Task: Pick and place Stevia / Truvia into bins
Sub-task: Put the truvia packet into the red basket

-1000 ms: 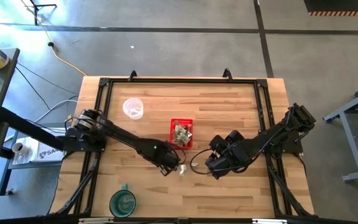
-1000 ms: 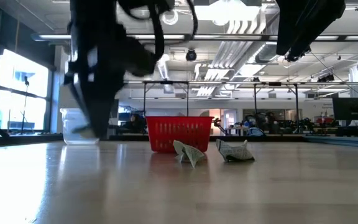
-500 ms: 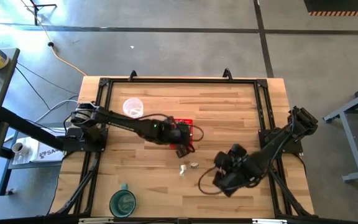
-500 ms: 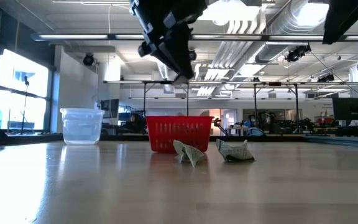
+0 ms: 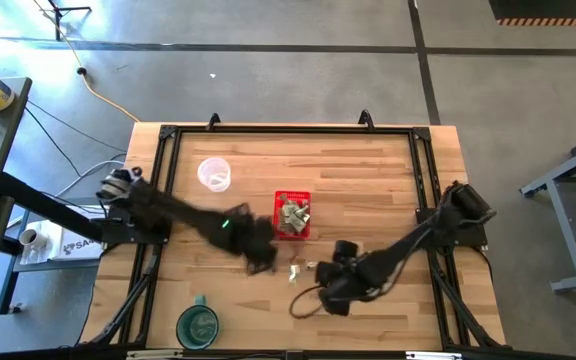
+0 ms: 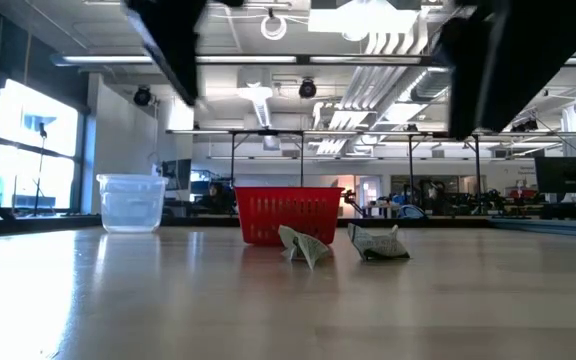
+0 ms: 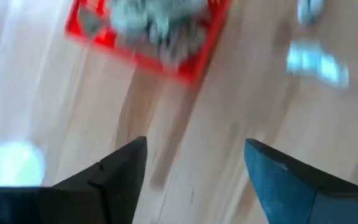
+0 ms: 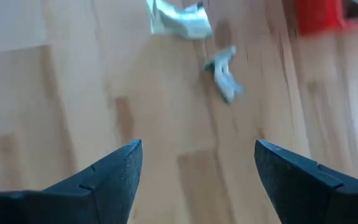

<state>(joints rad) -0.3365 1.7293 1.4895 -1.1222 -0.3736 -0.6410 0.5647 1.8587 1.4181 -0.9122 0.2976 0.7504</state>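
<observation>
The red basket (image 5: 291, 215) stands mid-table with several pale sachets (image 5: 292, 212) inside. Two loose sachets (image 5: 294, 270) (image 5: 311, 266) lie flat on the wood just near of it; the low view shows them (image 6: 305, 245) (image 6: 378, 243) in front of the basket (image 6: 288, 215). My left gripper (image 5: 261, 262) (image 7: 194, 168) hovers open and empty, blurred, left of the loose sachets and near-left of the basket (image 7: 148, 31). My right gripper (image 5: 328, 283) (image 8: 197, 168) hovers open and empty to the right of them, facing the sachets (image 8: 179, 22) (image 8: 224, 71).
A clear plastic cup (image 5: 213, 173) stands at the far left of the basket, also seen in the low view (image 6: 131, 202). A round green cup (image 5: 198, 325) sits near the table's front edge. A dark frame (image 5: 288, 130) borders the wooden top.
My left gripper swung from beside the loose sachets up over the red basket, then came back toward the table's near edge, left of the sachets. My right gripper drew back toward the near edge, then shifted left. The two loose sachets have stayed put.
</observation>
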